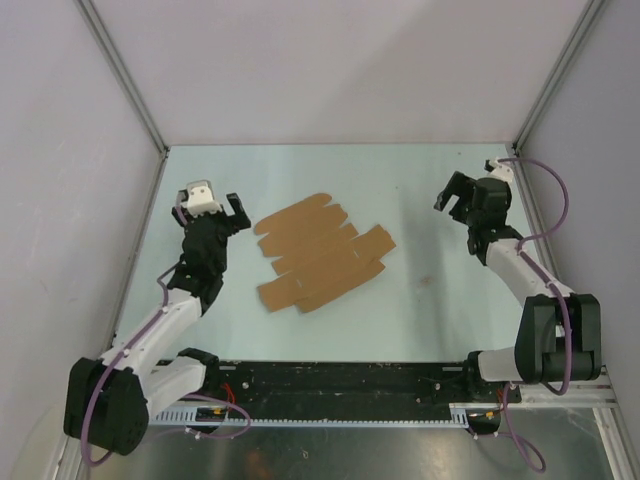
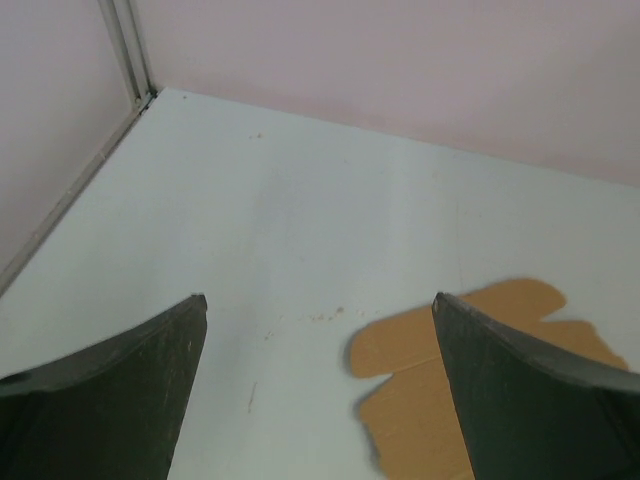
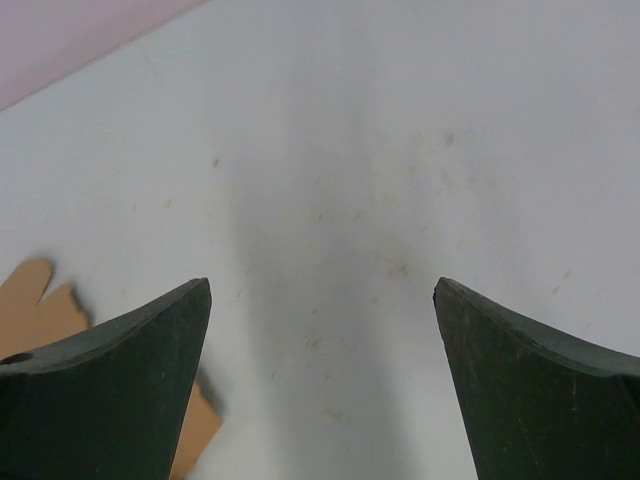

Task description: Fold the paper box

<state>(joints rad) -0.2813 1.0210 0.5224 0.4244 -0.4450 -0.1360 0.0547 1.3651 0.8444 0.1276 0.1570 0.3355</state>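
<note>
**Paper box flat, no fold begun**

Pale blue-green bench (image 1: 430,300) carries the paper box (image 1: 322,252), a flat brown die-cut cardboard sheet with flaps and tabs. It lies mid-bench, slanted, between the two arms. No panel is raised, so I judge this the opening step: approach before the first fold.

Left arm (image 1: 165,315) is bent and reaches forward. The left tool (image 1: 208,210) sits just beside the sheet's left edge, not touching it, spread fully and holding nothing. Right arm (image 1: 525,265) reaches up the right side. The right tool (image 1: 455,203) is well apart from the sheet, equally wide and empty.

Next move likely needs one tool pinning a panel while the other works under a flap. The sheet is thin and flat, so catching an edge may be difficult.
</note>
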